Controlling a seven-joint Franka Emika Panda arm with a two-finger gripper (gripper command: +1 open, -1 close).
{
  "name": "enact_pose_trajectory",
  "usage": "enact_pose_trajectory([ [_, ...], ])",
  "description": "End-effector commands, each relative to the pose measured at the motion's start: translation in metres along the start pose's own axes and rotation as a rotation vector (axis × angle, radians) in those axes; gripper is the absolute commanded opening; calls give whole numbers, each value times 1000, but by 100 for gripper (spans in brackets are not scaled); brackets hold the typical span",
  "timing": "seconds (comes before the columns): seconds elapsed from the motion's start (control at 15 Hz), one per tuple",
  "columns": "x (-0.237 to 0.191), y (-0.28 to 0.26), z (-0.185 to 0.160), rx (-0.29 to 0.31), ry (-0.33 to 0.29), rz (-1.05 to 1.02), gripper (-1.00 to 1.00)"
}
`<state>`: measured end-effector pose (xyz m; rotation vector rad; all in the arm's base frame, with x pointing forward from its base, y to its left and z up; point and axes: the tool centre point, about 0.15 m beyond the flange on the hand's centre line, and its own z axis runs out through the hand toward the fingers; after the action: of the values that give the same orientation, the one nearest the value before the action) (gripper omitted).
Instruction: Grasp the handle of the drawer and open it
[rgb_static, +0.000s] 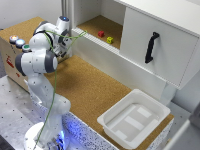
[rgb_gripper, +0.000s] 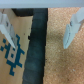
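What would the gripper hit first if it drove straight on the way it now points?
Probably the cork surface or the dark strip between its open fingers; depth is unclear. The handle lies elsewhere.

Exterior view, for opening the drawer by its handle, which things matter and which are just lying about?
Belongs to the job:
handle
drawer
gripper, open

Just lying about:
white tray
red block
yellow block
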<state>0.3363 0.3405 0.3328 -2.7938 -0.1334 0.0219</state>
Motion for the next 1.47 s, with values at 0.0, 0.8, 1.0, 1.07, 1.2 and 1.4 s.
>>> enact_pose_trajectory([
  [0.0,-10,17,13,175,150,22,100],
  [0.8,3,10,30,212,107,-40,-100],
  [1.0,5,11,28,211,111,-46,-100],
  [1.07,6,10,26,211,111,-52,-100],
  [1.2,4,13,22,218,120,-54,-100],
  [1.4,0,27,16,216,132,-34,-100],
])
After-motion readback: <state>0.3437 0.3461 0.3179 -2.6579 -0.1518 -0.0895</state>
